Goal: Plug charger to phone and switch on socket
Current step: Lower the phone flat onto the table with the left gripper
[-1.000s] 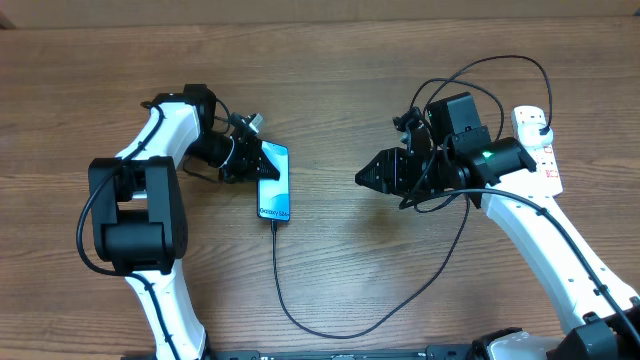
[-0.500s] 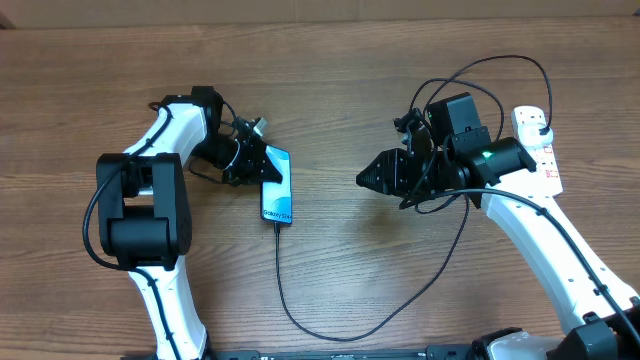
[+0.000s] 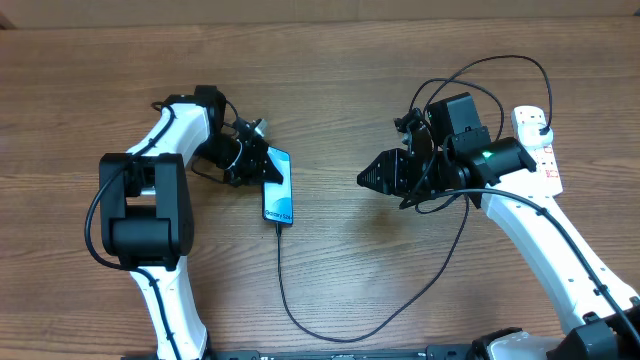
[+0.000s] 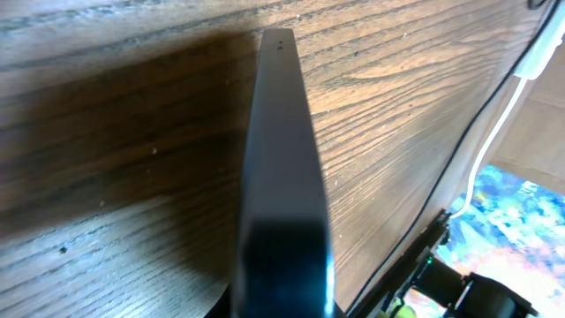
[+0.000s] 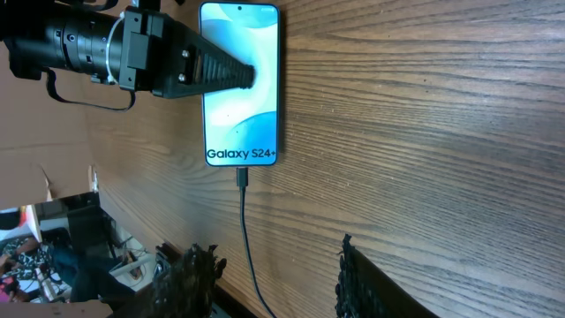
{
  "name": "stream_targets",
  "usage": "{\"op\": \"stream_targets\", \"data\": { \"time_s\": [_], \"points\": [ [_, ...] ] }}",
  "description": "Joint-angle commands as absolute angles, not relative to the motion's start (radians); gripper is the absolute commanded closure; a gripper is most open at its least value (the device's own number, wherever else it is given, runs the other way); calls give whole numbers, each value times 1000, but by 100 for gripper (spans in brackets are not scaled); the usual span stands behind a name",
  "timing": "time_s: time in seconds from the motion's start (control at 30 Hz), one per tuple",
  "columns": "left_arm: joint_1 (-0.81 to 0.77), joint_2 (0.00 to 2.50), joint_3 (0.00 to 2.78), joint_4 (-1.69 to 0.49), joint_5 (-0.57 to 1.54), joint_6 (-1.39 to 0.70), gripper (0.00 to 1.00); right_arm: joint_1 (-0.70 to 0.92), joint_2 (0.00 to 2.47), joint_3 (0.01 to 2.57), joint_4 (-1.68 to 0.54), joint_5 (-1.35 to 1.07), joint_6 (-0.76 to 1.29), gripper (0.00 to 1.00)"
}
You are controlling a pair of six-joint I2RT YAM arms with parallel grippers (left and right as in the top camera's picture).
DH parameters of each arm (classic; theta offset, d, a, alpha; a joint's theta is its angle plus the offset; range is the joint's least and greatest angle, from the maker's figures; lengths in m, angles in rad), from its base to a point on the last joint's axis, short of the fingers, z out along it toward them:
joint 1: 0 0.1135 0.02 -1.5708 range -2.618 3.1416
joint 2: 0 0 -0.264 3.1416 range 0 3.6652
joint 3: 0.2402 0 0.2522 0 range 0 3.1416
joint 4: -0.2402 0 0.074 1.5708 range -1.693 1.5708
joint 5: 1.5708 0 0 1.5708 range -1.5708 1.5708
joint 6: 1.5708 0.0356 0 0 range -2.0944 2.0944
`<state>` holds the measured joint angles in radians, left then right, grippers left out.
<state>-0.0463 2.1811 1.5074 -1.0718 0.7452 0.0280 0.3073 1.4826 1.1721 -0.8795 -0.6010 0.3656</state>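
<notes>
**Phone looks plugged in; the socket switch is left to do**

The phone (image 3: pixel 278 192) is held up off the worktop (image 3: pixel 340 80) with its screen lit. The charger (image 3: pixel 278 265) meets its lower end, and from the right wrist view the small plug tip (image 5: pixel 243 179) looks seated. The left claw (image 3: pixel 258 163) is closed, one tapered finger over the screen, gripping the phone by its side and holding it up. The right claw (image 3: pixel 362 179) hangs partly open and empty over bare wood, between the phone and the socket (image 3: pixel 540 150), which sits at the far right beside that arm. I'd judge the plugging finished. Next, the right arm would have to swing back to the socket and press its switch squarely, keeping clear of the looping cable.
</notes>
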Motion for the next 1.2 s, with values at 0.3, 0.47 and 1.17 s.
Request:
{"op": "stream_targets", "data": {
  "time_s": [0.3,0.47,1.17],
  "points": [
    [-73,2188,1505,-1058,717,-47,96,305,1487,1185,-878,-595,357,53],
    [-73,2188,1505,-1058,650,-100,90,305,1487,1185,-878,-595,357,53],
    [-79,2188,1505,-1061,616,-113,61,305,1487,1185,-878,-595,357,53]
  ]
}}
